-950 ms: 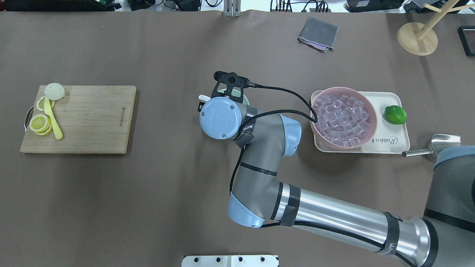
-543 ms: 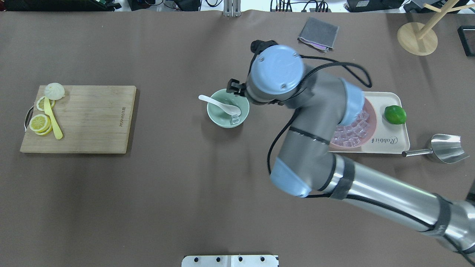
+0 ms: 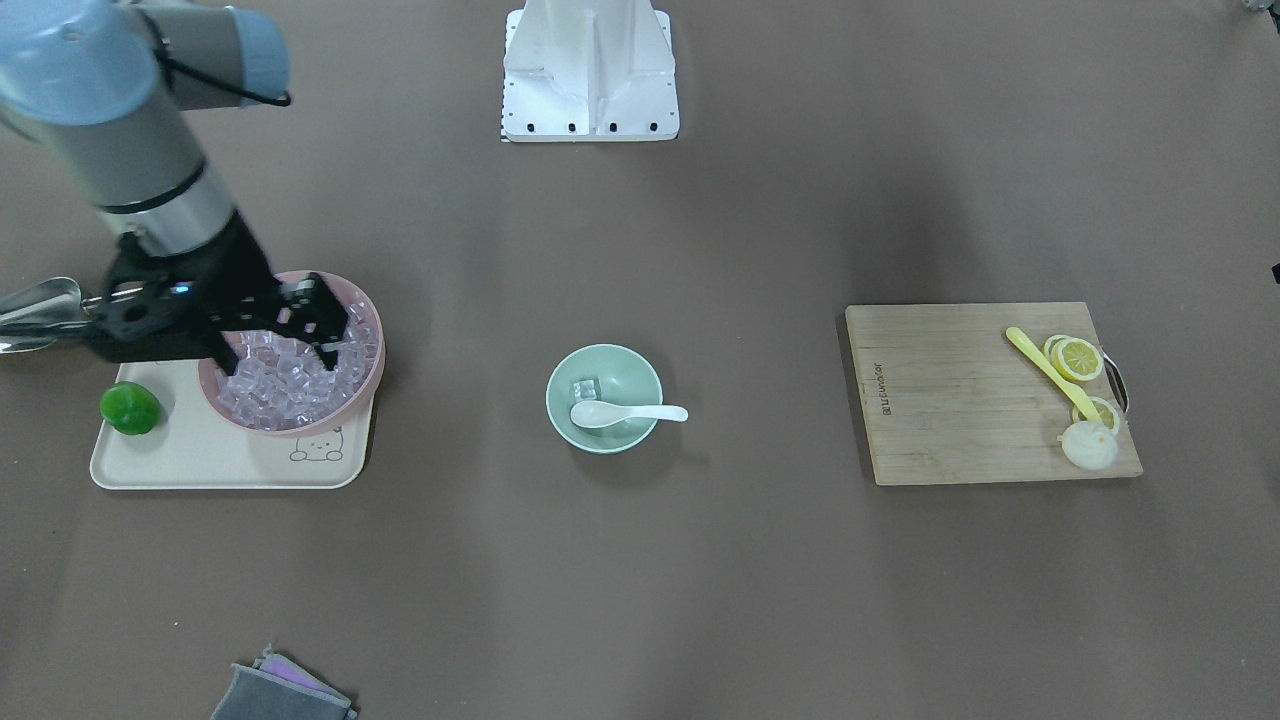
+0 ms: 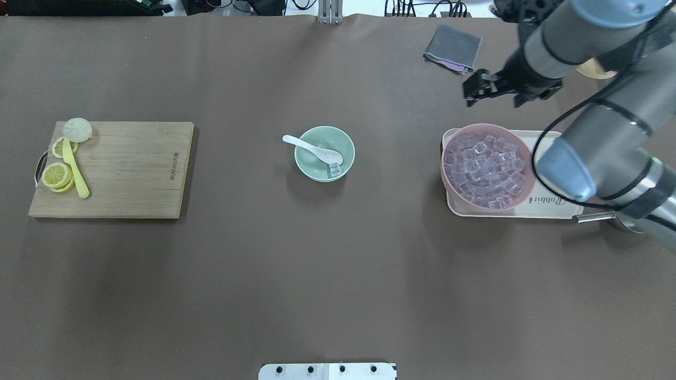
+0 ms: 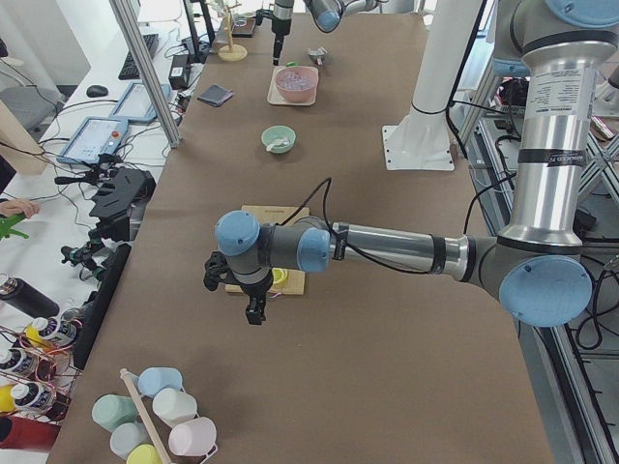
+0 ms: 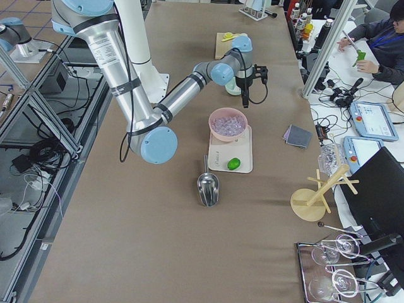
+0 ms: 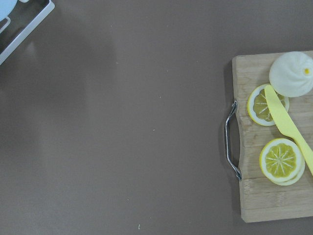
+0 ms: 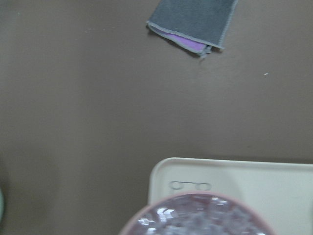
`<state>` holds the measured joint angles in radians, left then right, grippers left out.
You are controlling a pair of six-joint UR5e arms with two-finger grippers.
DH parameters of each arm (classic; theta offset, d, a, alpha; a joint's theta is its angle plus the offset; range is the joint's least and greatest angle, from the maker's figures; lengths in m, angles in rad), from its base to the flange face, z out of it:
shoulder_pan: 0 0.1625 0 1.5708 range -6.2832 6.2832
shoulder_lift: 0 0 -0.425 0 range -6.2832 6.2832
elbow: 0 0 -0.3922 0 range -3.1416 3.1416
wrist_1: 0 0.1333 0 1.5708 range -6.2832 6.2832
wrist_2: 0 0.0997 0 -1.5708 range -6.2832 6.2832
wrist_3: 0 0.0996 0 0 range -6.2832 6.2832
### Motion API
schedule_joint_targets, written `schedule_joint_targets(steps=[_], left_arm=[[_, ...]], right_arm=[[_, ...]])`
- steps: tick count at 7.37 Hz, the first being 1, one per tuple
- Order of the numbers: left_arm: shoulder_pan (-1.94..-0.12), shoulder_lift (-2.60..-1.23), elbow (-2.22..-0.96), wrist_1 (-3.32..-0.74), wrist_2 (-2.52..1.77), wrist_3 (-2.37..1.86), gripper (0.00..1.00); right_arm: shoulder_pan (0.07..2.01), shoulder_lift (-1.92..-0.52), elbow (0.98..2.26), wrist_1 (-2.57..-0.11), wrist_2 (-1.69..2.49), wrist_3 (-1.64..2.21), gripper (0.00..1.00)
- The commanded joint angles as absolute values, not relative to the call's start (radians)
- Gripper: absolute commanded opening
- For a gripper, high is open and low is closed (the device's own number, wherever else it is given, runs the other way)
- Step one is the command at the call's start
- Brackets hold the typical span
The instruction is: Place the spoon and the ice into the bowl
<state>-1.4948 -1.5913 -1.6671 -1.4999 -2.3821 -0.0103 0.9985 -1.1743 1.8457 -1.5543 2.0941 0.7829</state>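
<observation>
Mint-green and matte, the small round bowl [image 4: 346, 145] sat at the middle of the overhead frame on the brown bench [image 4: 211, 295], and it already held both of the task's things. The glossy white soup spoon [image 4: 312, 149] lay with its deep scoop inside and its short handle propped over the rim toward the upper left. One small clear ice cube [image 4: 335, 169] rested on the bowl's floor, touching or just beside the scoop. The right gripper [image 4: 471, 88] hung in the upper right of that frame, beyond the larger pink bowl [image 4: 445, 174] heaped with ice cubes on its cream tray [image 4: 549, 207], jaws apart with nothing between them. The left gripper [image 5: 254, 314] showed only in the side view, over the bench by the near end of the wooden cutting board [image 4: 121, 169], and I could not tell whether it was open or closed. By my reading the placing was done, so what remained was for the right arm to clear away. Doing that well meant staying high enough to pass over the pink bowl's rim and the tray without brushing the heap. Should another cube be wanted, three things would keep the spoon from tipping out: a straight descent onto a top cube, a gentle squeeze on so slick a thing, and a low release away from the spoon's handle.
</observation>
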Motion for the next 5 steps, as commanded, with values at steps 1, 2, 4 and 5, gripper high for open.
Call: schedule_joint_targets(steps=[1, 2, 4, 5], left_arm=[[-1.499, -1.569, -1.713, -1.474, -2.297, -0.011, 0.98], [-1.500, -1.569, -1.715, -1.471, -2.295, -0.011, 0.98], [-1.506, -1.551, -1.724, -1.463, -2.296, -0.011, 0.98], [-1.506, -1.533, -1.747, -1.462, -2.296, -0.011, 0.98]], right_arm=[[1.223, -1.400, 1.870, -1.551, 2.222, 0.374, 1.00], [1.332, -1.517, 1.899, -1.551, 2.285, 0.236, 1.00], [1.490, -1.693, 1.931, -1.554, 2.304, 0.088, 1.00], [1.514, -1.753, 1.948, -1.546, 2.286, 0.084, 1.00]])
